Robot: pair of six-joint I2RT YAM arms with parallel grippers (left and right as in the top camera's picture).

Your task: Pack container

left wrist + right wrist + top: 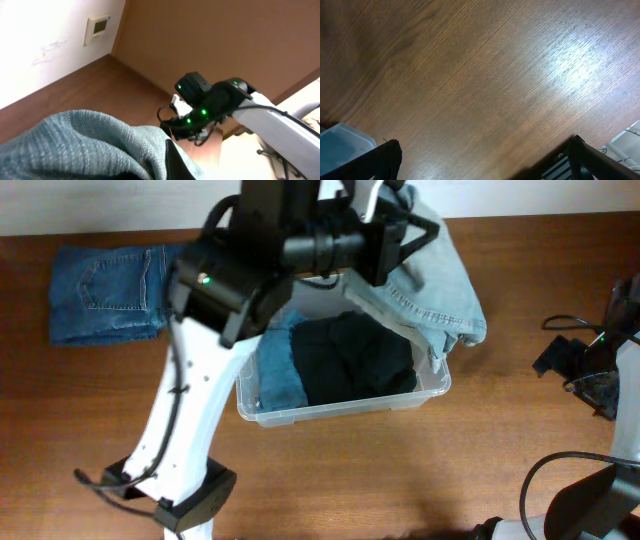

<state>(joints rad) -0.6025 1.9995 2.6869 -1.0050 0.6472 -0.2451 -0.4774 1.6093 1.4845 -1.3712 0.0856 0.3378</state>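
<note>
Overhead, container holds blue cloth and black cloth; left end effector grips pale jeans; right end effector wide.

Mid-worktop: the container. Inside it, side by side: one folded garment on the left, another garment to its right. Across the far right corner, over the rim: a hanging garment, up to the left pincer above. Far left on the worktop, well apart: folded trousers. Over bare worktop toward the right edge: the right pincer.
</note>
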